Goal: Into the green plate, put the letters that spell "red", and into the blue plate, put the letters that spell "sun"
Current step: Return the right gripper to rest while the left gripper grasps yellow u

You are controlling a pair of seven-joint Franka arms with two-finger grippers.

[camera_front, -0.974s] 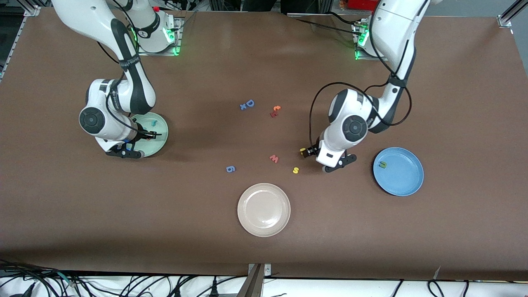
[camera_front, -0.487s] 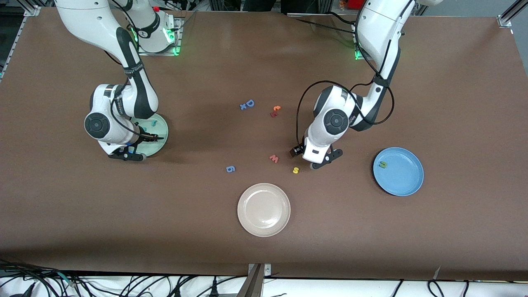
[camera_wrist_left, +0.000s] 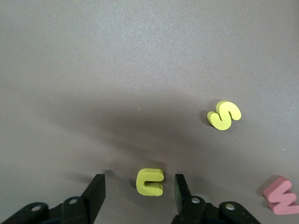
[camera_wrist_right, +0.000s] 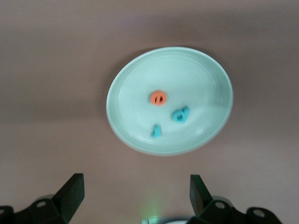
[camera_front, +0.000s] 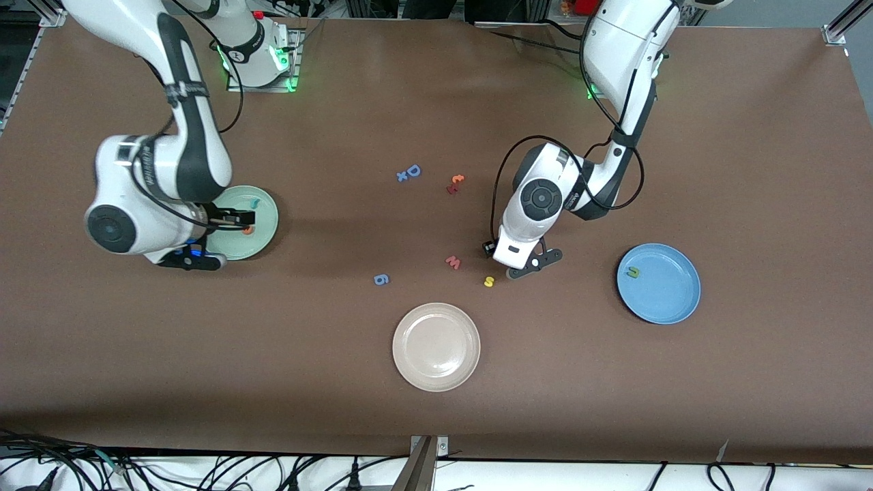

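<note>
Between the left gripper's (camera_wrist_left: 138, 193) parted fingers (camera_wrist_left: 96, 189) lies the yellow "u" (camera_wrist_left: 150, 182), untouched.

Three letters (camera_wrist_right: 163, 114) lie in one plate (camera_wrist_right: 205, 70), seemingly one letter (camera_front: 634, 273) in another plate (camera_front: 675, 307).

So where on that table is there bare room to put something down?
Bare brown table lies around the beige-white plate, nearer the camera. The beige-white plate itself holds nothing. It is crowded mid-table: the red w, yellow s and left pincer.
</note>
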